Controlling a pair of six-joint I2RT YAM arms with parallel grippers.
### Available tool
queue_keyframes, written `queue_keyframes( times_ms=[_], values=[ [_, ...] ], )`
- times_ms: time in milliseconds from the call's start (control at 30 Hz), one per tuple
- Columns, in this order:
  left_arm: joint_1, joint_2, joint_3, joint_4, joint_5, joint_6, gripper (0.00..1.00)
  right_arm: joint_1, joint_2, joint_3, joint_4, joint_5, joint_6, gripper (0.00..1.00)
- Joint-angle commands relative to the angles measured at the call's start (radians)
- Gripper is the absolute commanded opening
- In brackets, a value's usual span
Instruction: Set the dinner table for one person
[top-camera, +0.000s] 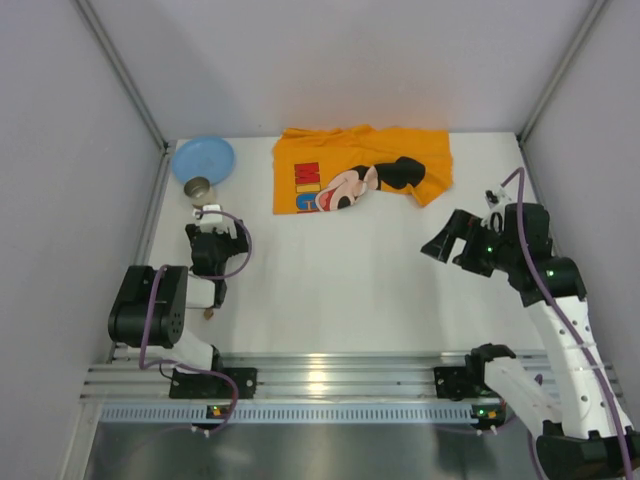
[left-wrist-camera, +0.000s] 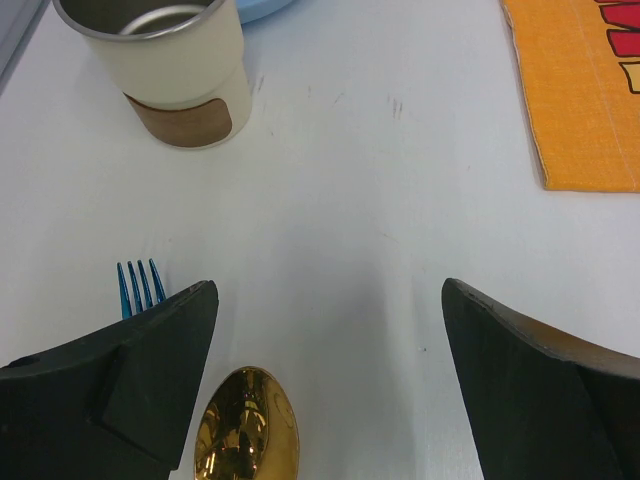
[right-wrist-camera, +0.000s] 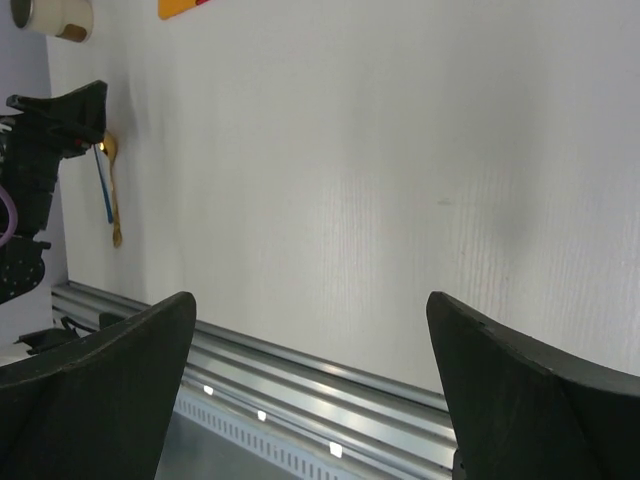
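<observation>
We see the dinner table running broad and white between our two grippers, with the ribbed rail along the edge behind both and grey walls close on the outer side of each. Most bare surface lies between the left gripper and the right gripper, which are well apart. The left gripper's jaws are spread wide and grip nothing. In its wrist view, the bowl of a gold spoon lies between its fingers, nearer the finger on the left. The tines of a blue fork poke out just past that same finger; we cannot tell whether either touches it. Ahead of this gripper stands a cream cup with a brown band. We see its metal lining but not its bottom. A blue plate lies just beyond the cup. An orange cloth lies ahead and to the right. The right gripper is also spread wide, holding nothing, above bare tabletop.
</observation>
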Motion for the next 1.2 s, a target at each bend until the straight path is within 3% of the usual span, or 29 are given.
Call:
queue_keyframes(
  times_ms=[0, 400, 467, 500, 533, 600, 633, 700, 733, 800, 867, 1000, 1033, 1100, 1167],
  values=[
    [0.004, 0.005, -0.01, 0.087, 0.01, 0.004, 0.99, 0.011, -0.008, -0.007, 0.01, 0.012, -0.016, 1.0],
    [0.002, 0.003, -0.007, 0.11, 0.018, 0.015, 0.98, 0.018, 0.02, 0.054, -0.052, 0.035, -0.04, 1.0],
    [-0.005, -0.099, 0.053, -0.114, 0.054, 0.023, 0.99, 0.026, 0.027, 0.079, -0.065, 0.057, -0.054, 1.0],
    [-0.007, -0.127, 0.172, -0.404, 0.083, -0.002, 0.99, 0.034, 0.035, 0.105, -0.078, 0.092, -0.057, 1.0],
    [-0.007, -0.139, 0.243, -0.557, 0.081, -0.002, 0.99, 0.038, 0.037, 0.116, -0.078, 0.117, -0.059, 1.0],
    [-0.007, -0.1, 0.478, -0.815, 0.052, -0.143, 0.99, 0.046, 0.041, 0.128, -0.079, 0.167, -0.063, 1.0],
    [-0.007, -0.033, 0.568, -1.116, 0.051, -0.208, 0.99, 0.052, 0.046, 0.133, -0.081, 0.189, -0.057, 1.0],
    [-0.007, 0.03, 0.779, -1.337, 0.134, -0.237, 0.99, 0.072, 0.047, 0.128, -0.076, 0.213, -0.052, 1.0],
    [-0.008, 0.041, 0.806, -1.39, 0.247, -0.235, 0.99, 0.077, 0.047, 0.113, -0.066, 0.212, -0.051, 1.0],
    [-0.034, -0.013, 0.816, -1.389, 0.246, -0.243, 0.99, 0.095, 0.047, 0.091, -0.053, 0.203, -0.051, 1.0],
    [-0.062, -0.093, 0.842, -1.445, 0.132, -0.278, 0.99, 0.106, 0.044, 0.079, -0.044, 0.204, -0.046, 1.0],
    [-0.158, -0.187, 1.013, -1.544, 0.07, -0.269, 0.99, 0.137, 0.025, 0.068, -0.045, 0.22, -0.057, 1.0],
    [-0.174, -0.205, 1.014, -1.526, 0.079, -0.266, 0.99, 0.141, 0.02, 0.067, -0.052, 0.22, -0.06, 1.0],
    [-0.17, -0.264, 0.87, -1.336, 0.156, -0.406, 0.98, 0.147, 0.006, 0.052, -0.058, 0.194, -0.066, 1.0],
    [-0.142, -0.224, 0.791, -1.247, 0.35, -0.464, 0.99, 0.147, -0.002, 0.039, -0.068, 0.169, -0.063, 1.0]
  ],
)
